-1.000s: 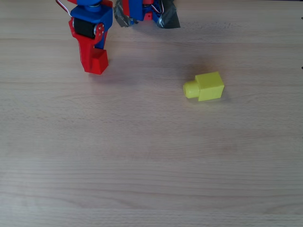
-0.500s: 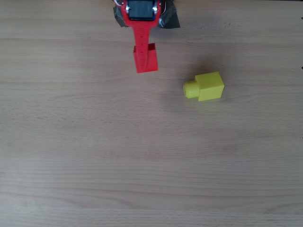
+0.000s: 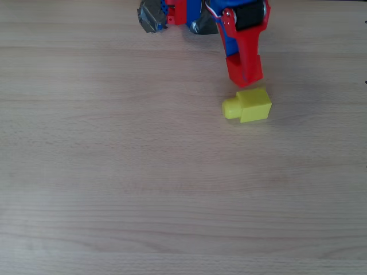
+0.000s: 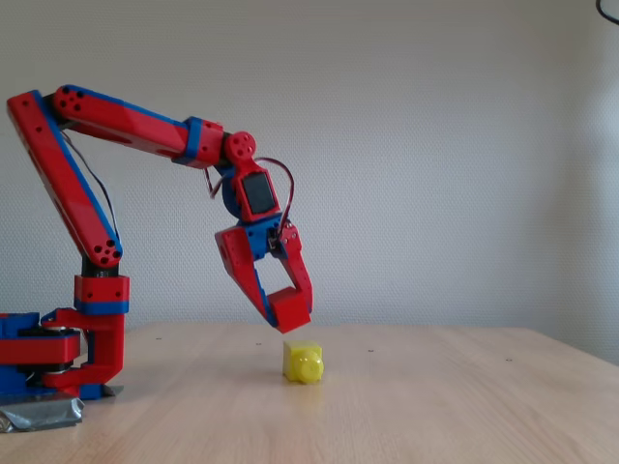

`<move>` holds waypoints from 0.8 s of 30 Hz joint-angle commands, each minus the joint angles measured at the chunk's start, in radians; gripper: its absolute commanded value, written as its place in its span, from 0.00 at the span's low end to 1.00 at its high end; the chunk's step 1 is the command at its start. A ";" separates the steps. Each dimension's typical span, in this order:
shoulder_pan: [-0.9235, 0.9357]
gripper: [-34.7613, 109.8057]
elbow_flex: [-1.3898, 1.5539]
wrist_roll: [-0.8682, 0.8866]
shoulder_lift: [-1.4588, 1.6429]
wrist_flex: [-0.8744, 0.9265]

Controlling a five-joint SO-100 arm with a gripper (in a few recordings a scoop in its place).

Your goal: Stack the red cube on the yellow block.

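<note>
1. I have the red cube (image 3: 245,71) clamped in the jaws of the gripper (image 4: 287,307). In the fixed view it hangs at the tips, clear of the table (image 3: 143,189) and a little above the yellow block (image 4: 303,362).

2. In the overhead view the cube sits in the upper right of the frame, directly above the yellow block's upper edge in the picture. The two look nearly touching there, but the fixed view shows an air gap between them, so I judge the cube is not yet resting on anything.

3. The yellow block lies on its side just right of centre in the overhead view, its round stud pointing toward the left of the frame. In the fixed view it is low and centre, stud facing the camera.

4. Progress, as I read it: the pick-up is done and the carry is almost done. What is left is to bring the cube squarely over the block's square body, lower it until it seats, let go and back off. From the overhead view the cube seems slightly short of centred over the block, though the camera angle makes that hard to be sure of.

5. Compared with half a second ago, the gripper and cube have swung from the upper middle of the overhead frame across to the right, arriving beside the block. The yellow block itself has not moved.
</note>
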 commanded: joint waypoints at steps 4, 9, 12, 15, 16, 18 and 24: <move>-0.028 0.30 -0.067 0.020 -0.043 -0.086; -0.051 0.33 -0.080 0.043 -0.087 -0.120; -0.063 0.38 -0.083 0.054 -0.104 -0.129; -0.069 0.40 -0.077 0.043 -0.114 -0.140; -0.067 0.40 -0.074 0.043 -0.114 -0.144; -0.060 0.42 -0.072 0.026 -0.114 -0.146; 0.014 0.45 -0.074 -0.006 -0.060 -0.107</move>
